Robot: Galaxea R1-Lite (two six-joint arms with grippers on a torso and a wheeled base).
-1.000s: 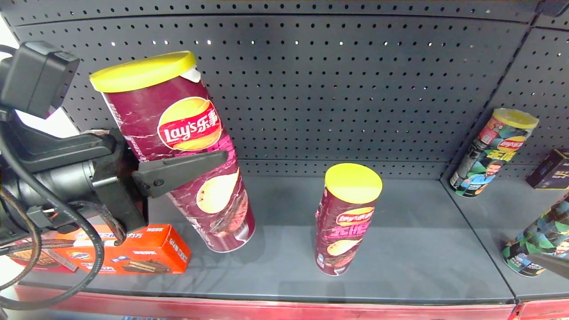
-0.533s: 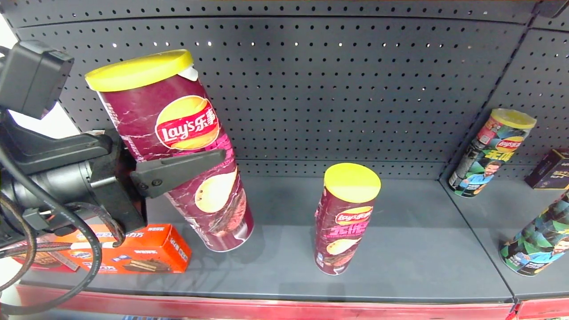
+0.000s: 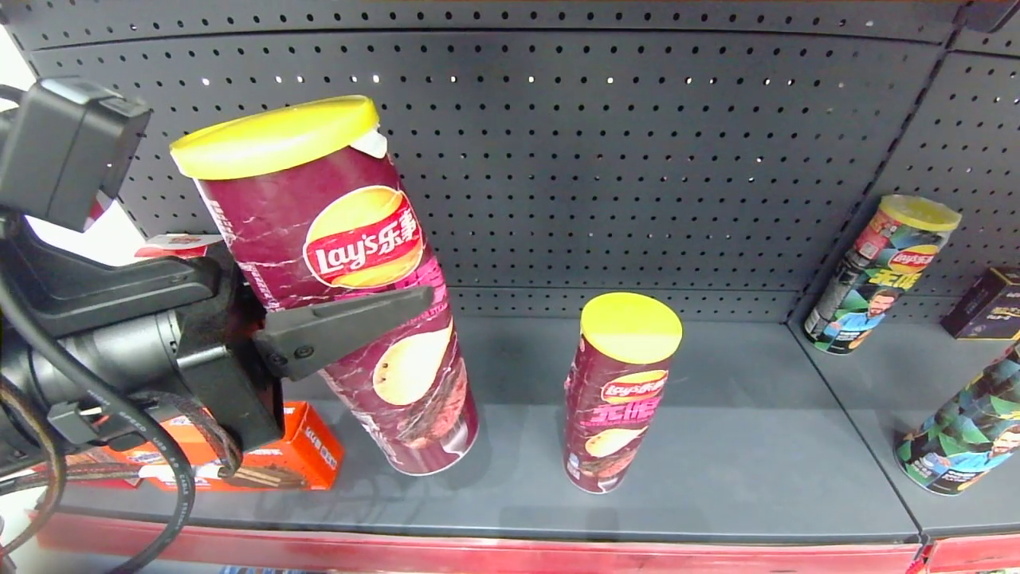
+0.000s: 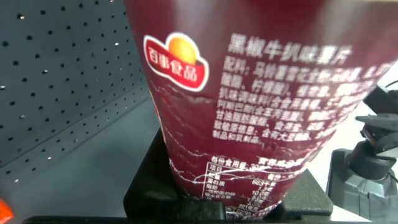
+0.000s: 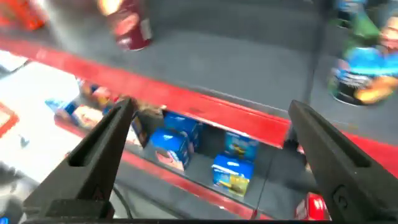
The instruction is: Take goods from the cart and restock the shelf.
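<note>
Two cans logged: held can (image 3: 335,263) and standing can (image 3: 625,391)

Landmark: standing can, upright on the grey shelf deck (image 3: 717,446), yellow lid on.

- Held can: maroon, yellow lid, just to the left of the standing can, apart from it. It is tilted, with the lid leaning away from the standing can and the base nearer it. Cannot tell whether the base touches the deck.
- Left gripper (image 3: 398,303): clamped round the held can's mid-body. One black finger (image 3: 343,319) lies across the front, and the wrist view confirms the grip (image 4: 227,186).
- Right gripper (image 5: 211,106): fingers spread wide, nothing between them, lower than the standing can and in front of the red shelf edge (image 5: 205,102).
- Orange box (image 3: 315,454): flat on the deck, left of the standing can, beyond the held can.
- Green cans (image 3: 880,275) (image 3: 956,434) and a dark box (image 3: 984,303): well to the right of the standing can, in the next bay
</note>
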